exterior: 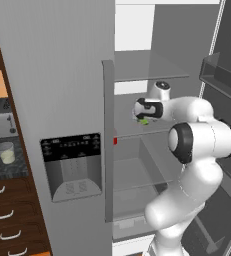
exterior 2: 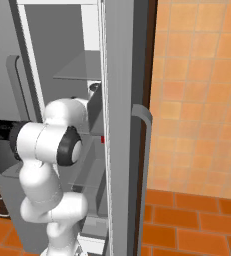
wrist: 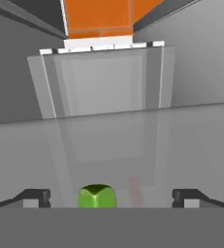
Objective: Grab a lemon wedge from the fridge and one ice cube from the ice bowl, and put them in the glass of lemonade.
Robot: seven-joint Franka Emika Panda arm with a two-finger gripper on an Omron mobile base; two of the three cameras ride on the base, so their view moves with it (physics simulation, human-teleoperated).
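Inside the tall grey fridge [exterior: 52, 75], the white arm's two-finger gripper [wrist: 111, 197] stands wide open over a clear glass shelf [wrist: 181, 145]. The tiny lime-green lemon wedge [wrist: 97, 196] lies between its 2 dark fingertips [wrist: 35, 197], ungripped.

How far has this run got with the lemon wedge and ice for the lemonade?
Done: the fridge has its right door open and the arm reaches inside. In hand: the open gripper straddles the lemon wedge on a glass shelf, not yet closed. Left: wedge and ice cube into the glass of lemonade.
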